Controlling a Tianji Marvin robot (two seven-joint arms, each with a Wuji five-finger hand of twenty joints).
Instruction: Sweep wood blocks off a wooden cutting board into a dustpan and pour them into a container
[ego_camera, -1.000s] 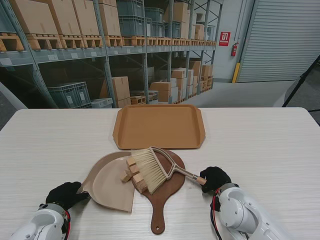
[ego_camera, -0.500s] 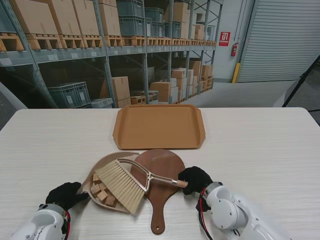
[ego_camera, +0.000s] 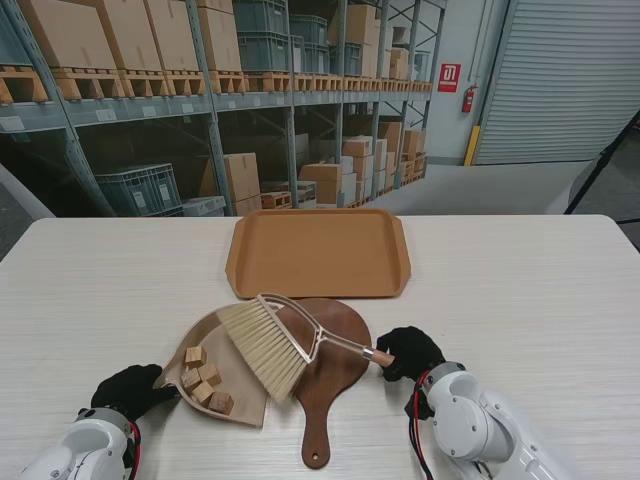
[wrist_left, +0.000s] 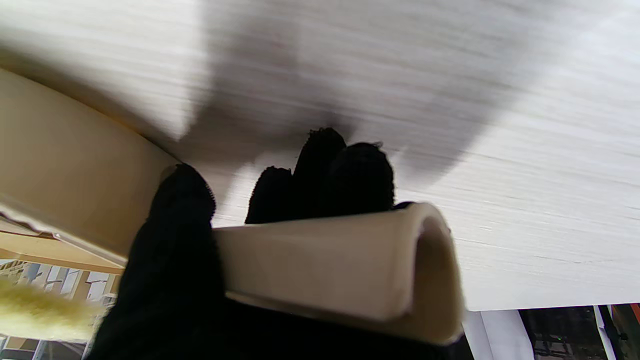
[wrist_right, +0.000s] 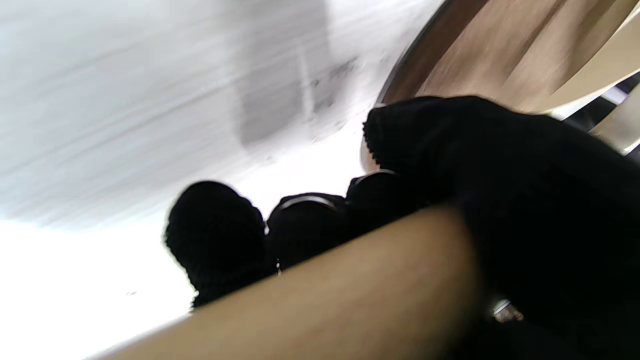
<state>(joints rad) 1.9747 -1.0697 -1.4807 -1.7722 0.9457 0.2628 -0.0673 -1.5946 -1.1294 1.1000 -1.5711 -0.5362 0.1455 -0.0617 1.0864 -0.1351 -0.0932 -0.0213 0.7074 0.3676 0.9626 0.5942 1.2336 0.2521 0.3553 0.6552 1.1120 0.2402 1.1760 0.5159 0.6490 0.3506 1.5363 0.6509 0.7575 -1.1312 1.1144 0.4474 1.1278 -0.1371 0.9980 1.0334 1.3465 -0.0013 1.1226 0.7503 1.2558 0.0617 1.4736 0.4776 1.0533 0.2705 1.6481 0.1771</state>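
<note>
The wood blocks (ego_camera: 203, 382) are sitting in the dustpan (ego_camera: 222, 372) at the lower left of the stand view, five of them clustered near its back wall, and the wooden cutting board (ego_camera: 325, 375) in the lower centre is showing no blocks at all. The left hand (ego_camera: 128, 390) is gripping the dustpan's handle, fingers (wrist_left: 320, 172) wrapped round the pale tube. The right hand (ego_camera: 407, 352) is clenching the brush (ego_camera: 268, 345) by its wooden handle, bristles hovering over the pan's mouth. The sweeping looks finished, so pouring comes next: the brush needs clearing away first, then the pan wants lifting level and tipping slowly over the tray (ego_camera: 318, 252) in the upper centre, mouth kept well inside its rim, so no block bounces onto the bench (ego_camera: 520, 290).
</note>
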